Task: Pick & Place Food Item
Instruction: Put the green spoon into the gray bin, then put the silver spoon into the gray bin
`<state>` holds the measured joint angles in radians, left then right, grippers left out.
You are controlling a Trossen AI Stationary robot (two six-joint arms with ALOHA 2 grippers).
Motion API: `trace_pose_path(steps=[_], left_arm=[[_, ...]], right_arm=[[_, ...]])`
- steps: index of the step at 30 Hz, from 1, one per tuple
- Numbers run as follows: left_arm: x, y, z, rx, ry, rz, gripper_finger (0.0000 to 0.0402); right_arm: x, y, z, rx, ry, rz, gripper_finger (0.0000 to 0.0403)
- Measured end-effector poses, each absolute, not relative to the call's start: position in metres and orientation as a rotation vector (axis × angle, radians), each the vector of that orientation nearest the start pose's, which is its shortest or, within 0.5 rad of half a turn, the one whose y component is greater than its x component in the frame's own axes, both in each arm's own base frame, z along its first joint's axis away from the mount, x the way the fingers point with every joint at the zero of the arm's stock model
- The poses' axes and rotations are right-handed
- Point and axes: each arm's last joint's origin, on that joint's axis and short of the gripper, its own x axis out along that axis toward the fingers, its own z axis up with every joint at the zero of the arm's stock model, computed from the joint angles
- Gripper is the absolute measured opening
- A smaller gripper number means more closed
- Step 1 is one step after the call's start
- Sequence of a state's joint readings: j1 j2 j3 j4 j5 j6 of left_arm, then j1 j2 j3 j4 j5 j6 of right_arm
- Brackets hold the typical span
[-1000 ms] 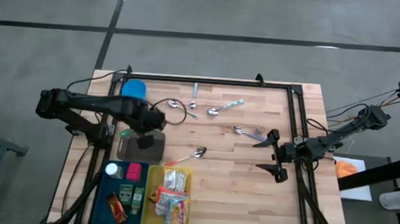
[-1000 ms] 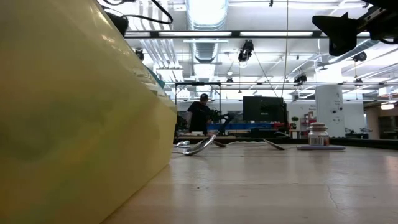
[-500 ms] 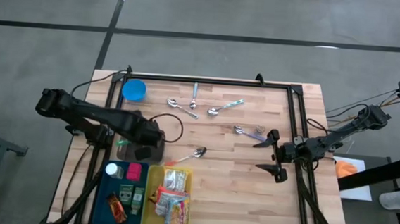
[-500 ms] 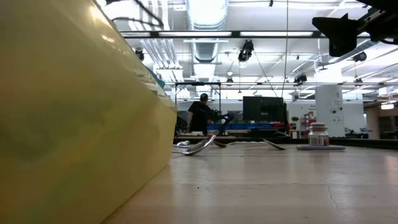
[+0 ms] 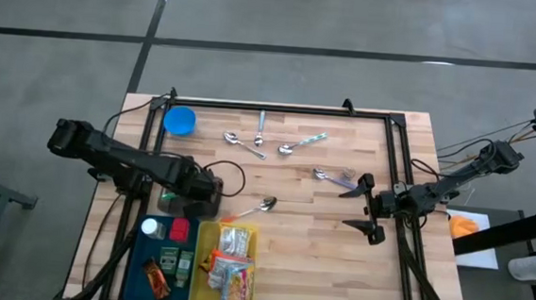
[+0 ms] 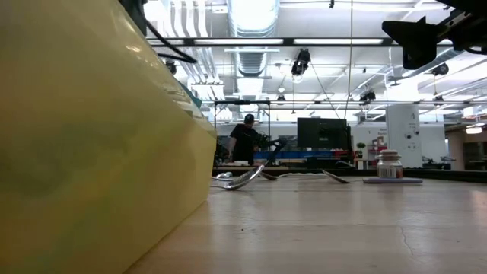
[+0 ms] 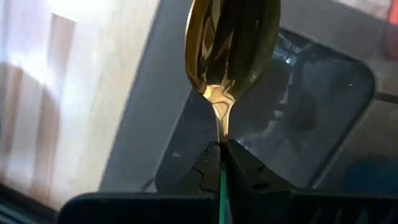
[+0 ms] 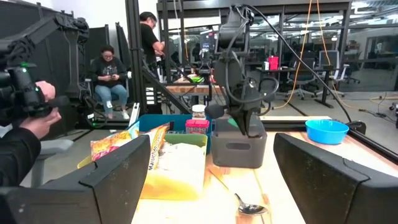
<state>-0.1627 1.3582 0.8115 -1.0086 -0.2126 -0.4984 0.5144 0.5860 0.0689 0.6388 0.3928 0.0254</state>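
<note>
- My left tool [image 7: 221, 163] is clenched on the handle of a gold spoon [image 7: 229, 46], held above the grey bin [image 5: 198, 205] at the table's [image 5: 335, 268] nine o'clock side.
- My right tool [image 5: 366, 208] hangs released at three o'clock.
- Food packets [image 5: 230, 256] lie in the yellow tray [image 5: 198, 287] at six o'clock.

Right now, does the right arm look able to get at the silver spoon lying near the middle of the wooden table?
Probably yes. The right gripper hangs open over the table's right side, and the silver spoon lies on bare wood with nothing between them. The left gripper, shut on a gold spoon, is over the dark grey bin beside it.
</note>
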Motion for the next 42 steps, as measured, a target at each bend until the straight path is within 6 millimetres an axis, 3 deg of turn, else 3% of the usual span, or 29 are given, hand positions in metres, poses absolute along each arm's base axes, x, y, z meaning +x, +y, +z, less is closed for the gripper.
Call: trace_pose_path(steps=[11,21,28,42], left_arm=[[0.202,-0.029,0.177,-0.191,1.468,0.388,0.0008],[0.202,-0.029,0.176,-0.204,1.466,0.385,0.0117],[0.202,-0.029,0.176,-0.205,1.464,0.384,0.0163],[0.202,-0.029,0.176,-0.201,1.465,0.382,0.0169]], right_arm=[[0.124,0.057,0.192,0.079,-0.108,0.123,0.0338],[0.124,0.057,0.192,0.079,-0.108,0.123,0.0338],[0.124,0.057,0.192,0.079,-0.108,0.123,0.0338],[0.124,0.057,0.192,0.079,-0.108,0.123,0.0338]])
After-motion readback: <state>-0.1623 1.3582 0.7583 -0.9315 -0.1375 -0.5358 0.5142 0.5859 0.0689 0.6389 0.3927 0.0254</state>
